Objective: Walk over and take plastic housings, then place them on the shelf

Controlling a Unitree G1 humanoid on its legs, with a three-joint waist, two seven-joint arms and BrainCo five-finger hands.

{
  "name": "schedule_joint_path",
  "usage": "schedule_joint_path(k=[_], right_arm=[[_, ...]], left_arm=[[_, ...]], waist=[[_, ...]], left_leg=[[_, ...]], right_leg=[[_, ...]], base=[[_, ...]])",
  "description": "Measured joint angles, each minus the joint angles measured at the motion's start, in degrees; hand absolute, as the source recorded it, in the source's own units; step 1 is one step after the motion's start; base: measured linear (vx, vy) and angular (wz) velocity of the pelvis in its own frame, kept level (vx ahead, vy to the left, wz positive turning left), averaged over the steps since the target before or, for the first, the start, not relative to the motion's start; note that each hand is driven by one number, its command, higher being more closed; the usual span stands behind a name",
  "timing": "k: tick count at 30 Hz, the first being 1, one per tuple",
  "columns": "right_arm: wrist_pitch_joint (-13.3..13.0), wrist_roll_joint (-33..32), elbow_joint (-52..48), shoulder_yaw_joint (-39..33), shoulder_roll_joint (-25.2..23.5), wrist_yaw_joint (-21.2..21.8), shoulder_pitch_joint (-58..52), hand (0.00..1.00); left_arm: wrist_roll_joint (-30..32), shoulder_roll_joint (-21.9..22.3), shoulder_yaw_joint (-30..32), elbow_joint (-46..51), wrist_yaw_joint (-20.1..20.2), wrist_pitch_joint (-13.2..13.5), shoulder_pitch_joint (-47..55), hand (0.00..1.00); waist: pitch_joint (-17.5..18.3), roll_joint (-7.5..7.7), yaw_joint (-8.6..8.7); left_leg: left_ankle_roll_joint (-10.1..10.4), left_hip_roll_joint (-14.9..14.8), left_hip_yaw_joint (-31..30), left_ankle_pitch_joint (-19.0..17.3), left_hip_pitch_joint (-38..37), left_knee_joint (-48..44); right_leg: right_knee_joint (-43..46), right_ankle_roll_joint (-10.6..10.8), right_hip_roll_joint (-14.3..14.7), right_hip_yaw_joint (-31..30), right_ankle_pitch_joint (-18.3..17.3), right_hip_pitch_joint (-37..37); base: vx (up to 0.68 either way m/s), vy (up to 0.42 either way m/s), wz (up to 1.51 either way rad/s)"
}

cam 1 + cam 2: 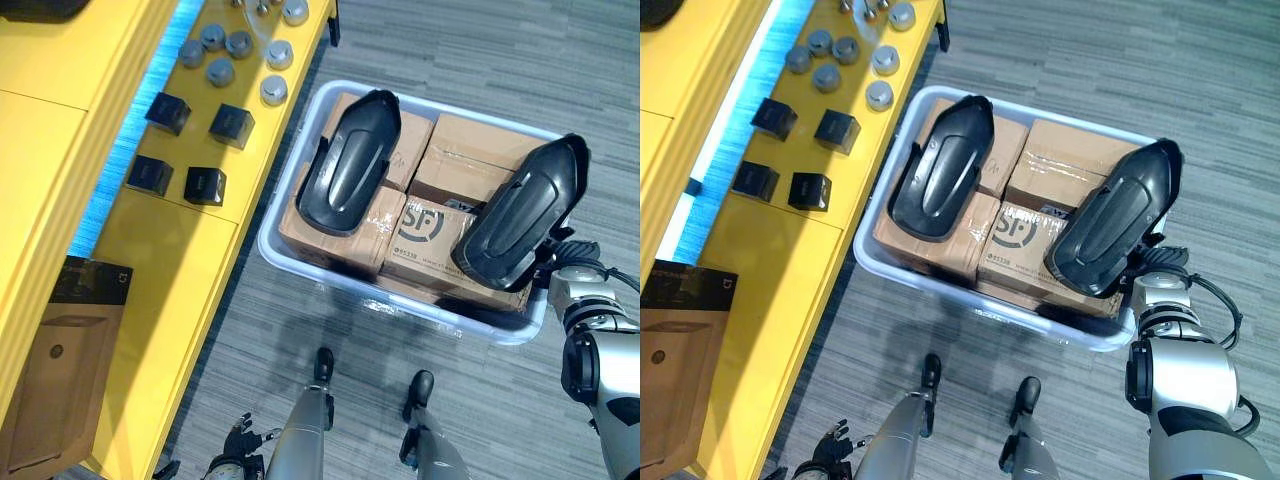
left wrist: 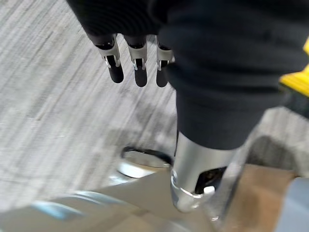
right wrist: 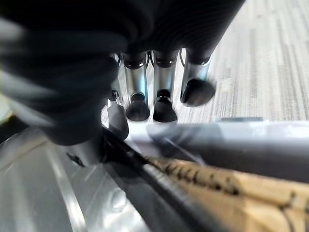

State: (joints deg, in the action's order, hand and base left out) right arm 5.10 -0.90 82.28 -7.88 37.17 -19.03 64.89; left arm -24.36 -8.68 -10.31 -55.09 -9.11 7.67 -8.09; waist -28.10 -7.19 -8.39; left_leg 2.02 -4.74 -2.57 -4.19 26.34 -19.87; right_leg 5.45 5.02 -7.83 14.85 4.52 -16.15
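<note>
Shelf (image 1: 190, 250): yellow, on the robot's left.
Bin (image 1: 272, 250): on the floor beside the shelf, packed with boxes (image 1: 425, 230).
Left housing (image 1: 348, 165): flat on the boxes.
Right housing (image 1: 520, 215): flat on the boxes, long axis slanting away and rightward, near end just beside the right hand.
Right hand (image 3: 164, 82): the nearer hand. Fingers curling closed on the right housing's edge, thumb on its inner side.
Left hand (image 2: 140, 63): hanging low, fingers relaxed, empty.

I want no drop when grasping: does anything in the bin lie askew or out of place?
The right housing lies slanted across the boxes, and its far end seems to reach over the right rim of the bin. The left housing rests fully on boxes. Nothing spilled or damaged.
</note>
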Motion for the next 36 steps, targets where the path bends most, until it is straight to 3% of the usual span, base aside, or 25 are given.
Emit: schedule_joint_path(k=[1, 3, 6, 10, 13, 16, 19, 22, 25, 27, 28, 29, 32, 36], right_arm=[[0.1, 0.7, -0.7, 0.0, -0.1, -0.1, -0.4, 1.00], [0.3, 3.8, -8.0, -0.2, -1.2, -0.7, -3.4, 1.00], [0.4, 6.0, -16.2, -0.5, -3.3, -0.9, -7.1, 1.00], [0.6, 14.6, -35.6, -2.5, -8.8, -1.9, -19.1, 1.00], [1.1, 19.7, -44.7, -2.5, -13.3, -1.7, -27.7, 1.00], [1.6, 26.7, -55.4, -3.2, -17.6, -1.8, -37.5, 1.00], [1.6, 30.8, -60.5, -3.2, -17.6, -1.9, -40.2, 1.00], [1.4, 34.6, -64.3, -2.1, -16.2, -2.2, -40.0, 1.00], [0.4, 37.6, -65.9, 3.4, -11.7, -2.1, -39.4, 1.00], [0.0, 39.4, -65.9, 9.3, -10.0, -0.8, -37.4, 1.00], [-0.3, 39.8, -65.9, 10.2, -9.9, -0.6, -37.0, 1.00], [-1.0, 40.3, -65.9, 13.2, -9.9, 0.1, -35.5, 1.00], [-2.8, 42.2, -66.2, 17.2, -9.9, 0.6, -34.9, 1.00], [-3.5, 43.9, -66.7, 19.8, -9.9, 0.6, -34.9, 1.00]], left_arm=[[-0.3, 0.3, 0.3, 1.3, -0.3, 0.0, 0.1, 0.00], [-0.3, 2.9, 3.3, 13.5, -1.3, 0.2, 3.5, 0.00], [-0.2, 4.0, 5.3, 27.9, -2.9, 0.5, 9.1, 0.00], [-0.2, 5.1, 11.1, 47.1, -3.1, -0.8, 17.9, 0.00], [2.1, 6.4, 14.1, 55.0, -3.4, -2.0, 20.9, 0.00], [11.1, 9.0, 15.7, 64.7, -5.5, -2.6, 21.2, 0.00], [14.7, 8.7, 15.5, 70.8, -6.7, -1.8, 19.3, 0.00], [13.9, 6.0, 14.0, 71.8, -6.7, -0.8, 15.9, 0.00], [1.4, -0.8, 7.9, 68.4, -3.6, 1.2, 11.2, 0.00], [-10.5, -7.4, 0.9, 61.7, 0.3, 0.5, 6.3, 0.00], [-12.3, -8.3, -0.5, 60.4, 0.8, 0.4, 5.4, 0.00], [-19.4, -10.8, -4.2, 57.0, 2.7, -0.6, 2.8, 0.00], [-29.9, -12.9, -7.5, 53.6, 5.5, -2.9, 0.6, 0.00], [-36.4, -14.2, -8.6, 51.4, 6.2, -3.3, -0.8, 0.00]], waist=[[0.0, 0.00, 0.02], [0.0, 0.03, 1.19], [0.3, 0.08, 1.50], [4.8, 1.02, 2.28], [9.3, 2.25, 2.50], [12.8, 3.35, 3.35], [15.6, 4.17, 4.34], [17.1, 4.22, 4.75], [19.4, 4.36, 4.77], [20.7, 4.75, 5.15], [20.8, 4.84, 5.26], [21.1, 5.21, 6.00], [21.9, 6.19, 6.80], [22.9, 6.66, 6.79]], left_leg=[[0.0, 0.2, -0.3, 0.3, -0.6, 0.5], [0.1, 0.7, -1.1, 1.1, -4.2, 3.4], [0.3, 1.0, -1.0, 1.6, -8.8, 5.8], [0.7, 1.4, -1.9, 3.4, -15.1, 12.4], [1.0, 1.3, -2.5, 4.3, -17.4, 15.5], [1.1, 1.7, -4.1, 5.4, -21.8, 18.7], [1.2, 2.3, -5.5, 6.9, -23.3, 20.4], [1.1, 2.5, -5.7, 7.9, -25.2, 22.4], [0.9, 2.2, -5.6, 8.2, -26.1, 23.9], [0.9, 2.0, -5.4, 8.5, -26.6, 24.8], [0.9, 2.0, -5.4, 8.6, -26.6, 24.8], [0.9, 1.8, -5.4, 8.8, -26.6, 24.8], [1.0, 1.5, -5.0, 8.9, -26.6, 24.8], [1.2, 1.3, -3.8, 9.0, -26.6, 24.8]], right_leg=[[-0.2, 0.0, -0.1, 0.2, 0.0, 0.6], [-1.3, -0.2, -0.4, 1.6, -0.1, 4.2], [-2.5, -0.2, -0.5, 1.7, -0.2, 8.2], [-4.0, 0.0, -0.7, 3.1, -1.5, 12.7], [-5.7, 0.0, -0.4, 3.9, -1.5, 14.8], [-7.0, 0.1, -0.6, 6.4, -2.0, 19.4], [-7.0, 0.4, -1.2, 7.7, -2.6, 20.9], [-6.9, 0.7, -1.5, 7.9, -2.8, 22.0], [-6.9, 0.8, -1.4, 7.9, -2.9, 22.2], [-6.9, 0.8, -1.2, 7.7, -2.9, 22.2], [-6.9, 0.8, -1.2, 7.7, -2.9, 22.2], [-6.9, 0.8, -1.1, 7.6, -2.9, 22.2], [-6.9, 0.6, -0.8, 7.1, -2.8, 22.0], [-7.0, 0.2, -0.5, 5.9, -2.5, 21.4]], base=[[0.03, -0.009, 0.31], [0.03, -0.008, 0.35], [0.01, -0.002, 0.05], [0.06, -0.043, 0.14], [0.11, -0.063, 0.21], [0.10, -0.041, 0.29], [0.06, -0.019, 0.22], [0.01, -0.008, 0.09], [-0.03, -0.003, 0.00], [-0.06, -0.009, -0.03], [-0.07, -0.016, -0.03], [-0.06, -0.016, 0.00], [-0.06, -0.015, -0.06], [-0.02, -0.011, -0.15]])
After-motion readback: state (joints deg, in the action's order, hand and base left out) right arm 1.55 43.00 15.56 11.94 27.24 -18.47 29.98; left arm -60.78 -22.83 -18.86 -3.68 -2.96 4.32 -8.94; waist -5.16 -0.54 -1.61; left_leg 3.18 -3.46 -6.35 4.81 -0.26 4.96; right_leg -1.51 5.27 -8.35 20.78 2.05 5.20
